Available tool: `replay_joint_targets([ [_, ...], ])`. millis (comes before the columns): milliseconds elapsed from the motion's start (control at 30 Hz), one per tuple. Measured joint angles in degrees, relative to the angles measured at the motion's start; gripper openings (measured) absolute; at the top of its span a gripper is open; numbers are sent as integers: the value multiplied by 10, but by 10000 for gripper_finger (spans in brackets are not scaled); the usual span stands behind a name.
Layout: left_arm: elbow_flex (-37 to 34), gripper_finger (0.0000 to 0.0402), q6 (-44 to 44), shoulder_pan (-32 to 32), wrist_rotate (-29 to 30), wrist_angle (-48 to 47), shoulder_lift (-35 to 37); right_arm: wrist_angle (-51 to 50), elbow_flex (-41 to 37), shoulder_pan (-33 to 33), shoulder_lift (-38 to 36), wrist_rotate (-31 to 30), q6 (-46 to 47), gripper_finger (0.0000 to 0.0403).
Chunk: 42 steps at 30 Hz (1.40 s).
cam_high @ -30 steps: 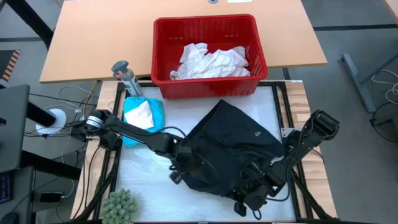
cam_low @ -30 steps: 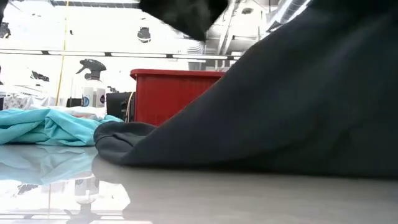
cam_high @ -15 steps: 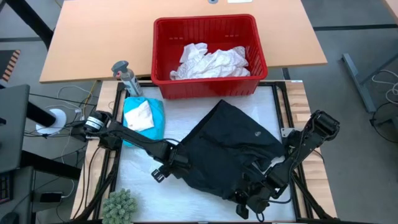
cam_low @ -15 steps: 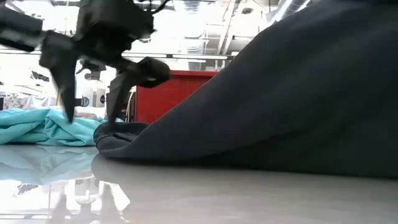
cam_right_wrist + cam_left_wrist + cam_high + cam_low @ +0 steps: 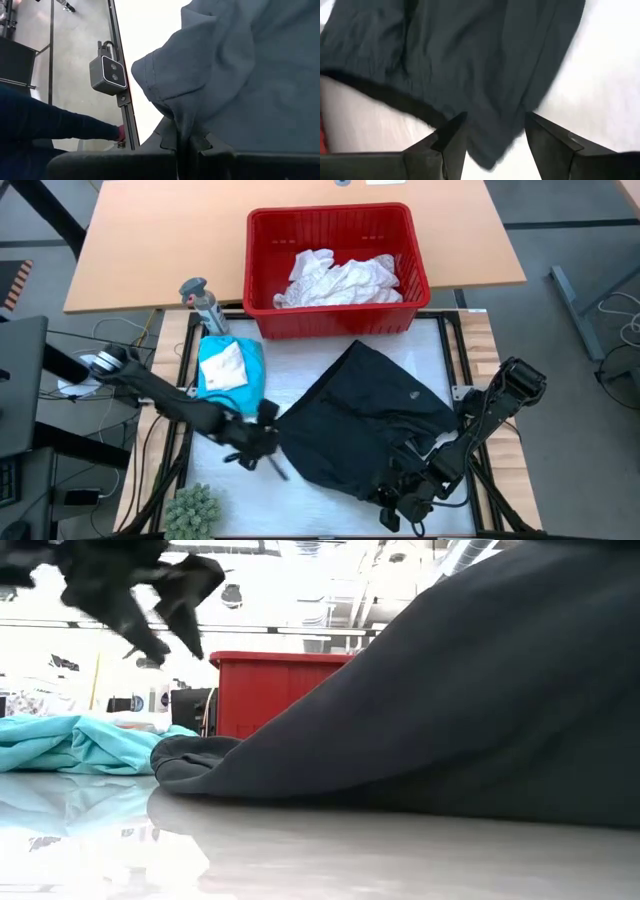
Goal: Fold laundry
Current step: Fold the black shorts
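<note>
Sitting at the desk's far edge, the red basket [image 5: 338,270] held crumpled white garments [image 5: 340,278]. On the white mat the black shorts [image 5: 372,425] were pinched by the right gripper [image 5: 402,492] near the front edge; the left gripper [image 5: 262,448] hung open-fingered beside them, the teal garment [image 5: 230,370] near the left edge.

An overhead camera looks straight down on the whole table [image 5: 330,355], a table-level camera faces the room, and both share the black garment [image 5: 370,415] that each wrist camera shows close up.
</note>
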<state>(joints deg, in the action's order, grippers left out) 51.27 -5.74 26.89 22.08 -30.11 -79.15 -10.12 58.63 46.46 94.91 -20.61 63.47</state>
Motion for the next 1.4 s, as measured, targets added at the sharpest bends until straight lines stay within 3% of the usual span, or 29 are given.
replay_joint_targets([
  [167,-121,182,-73,26,43,160,80,-3,0,0,0,17,20,24],
  [267,-154,182,-140,35,17,203,84,-4,0,0,0,27,30,24],
  [400,-181,182,-147,32,-44,246,64,-4,0,0,0,27,41,24],
  [567,-183,182,-176,29,-8,293,17,-4,0,-1,0,27,41,24],
  [767,-183,182,-208,15,-12,319,-56,-6,0,-1,0,27,37,24],
  [967,-183,182,-231,13,73,372,-111,-2,0,-1,0,27,40,24],
  [1267,-143,182,-205,26,153,368,-84,-6,0,1,0,36,42,24],
  [1400,-146,182,-195,18,100,359,-75,-9,0,-1,0,36,37,24],
])
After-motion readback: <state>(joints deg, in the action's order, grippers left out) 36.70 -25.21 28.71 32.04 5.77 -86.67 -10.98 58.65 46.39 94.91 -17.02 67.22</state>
